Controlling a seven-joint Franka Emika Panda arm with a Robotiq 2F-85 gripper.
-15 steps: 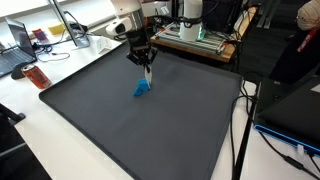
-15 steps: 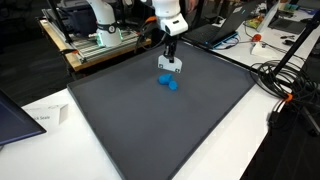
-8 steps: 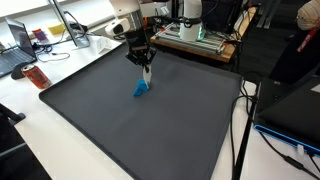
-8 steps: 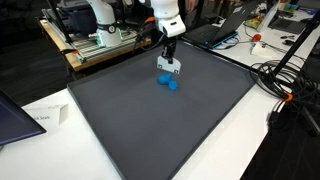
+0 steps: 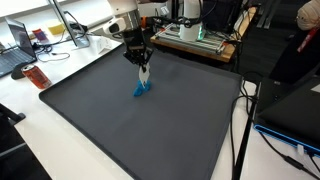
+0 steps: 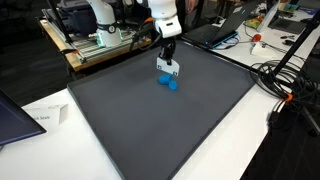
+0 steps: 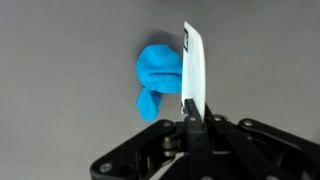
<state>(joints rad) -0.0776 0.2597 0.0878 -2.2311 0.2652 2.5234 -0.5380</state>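
1. The dark mat (image 5: pixel 150 130) covers the table.
2. The gripper (image 7: pixel 193 115) hangs over the mat's far part, jaws clamped on a white card (image 7: pixel 194 65).
3. A blue lump (image 7: pixel 160 75) lies on the mat, in the wrist view just beside the card at nine o'clock.
4. The card shows edge-on there, its long axis running six to twelve, its free end pointing to twelve.

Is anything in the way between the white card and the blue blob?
No, nothing visible. The tool is shut on the white card, and the card's edge hangs right beside the blue blob on the dark mat; I cannot tell if they touch.
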